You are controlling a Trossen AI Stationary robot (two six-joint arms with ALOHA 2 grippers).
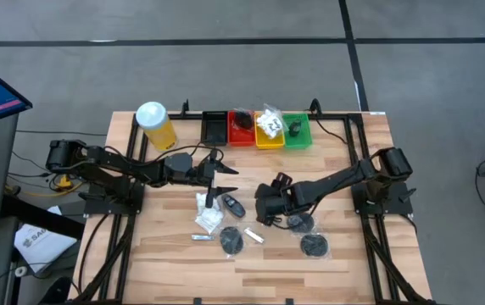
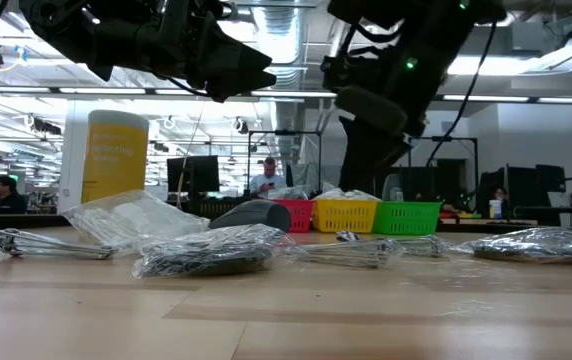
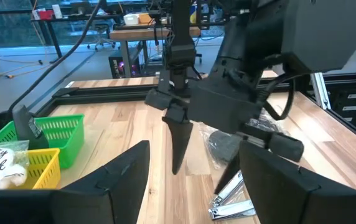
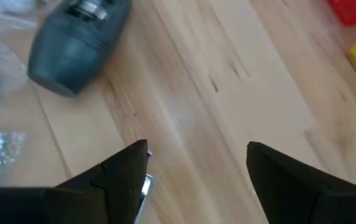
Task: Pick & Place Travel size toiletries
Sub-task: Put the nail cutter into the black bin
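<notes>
The toiletries lie loose on the wooden table: white sachets (image 1: 207,212), a black oval case (image 1: 234,206) (image 4: 78,43), black discs in clear wrap (image 1: 231,241) (image 1: 314,246) and silver nail clippers. My right gripper (image 1: 264,203) (image 4: 196,162) hovers open over bare wood just right of the oval case, fingers pointing down, holding nothing. My left gripper (image 1: 224,174) (image 3: 193,180) is open and empty, raised above the table on the far side of the sachets, pointing toward the right arm.
Black (image 1: 214,127), red (image 1: 241,131), yellow (image 1: 268,134) and green (image 1: 297,131) trays stand in a row along the far edge, some holding items. A tall yellow canister with a white lid (image 1: 156,125) stands left of them. The two grippers are close together mid-table.
</notes>
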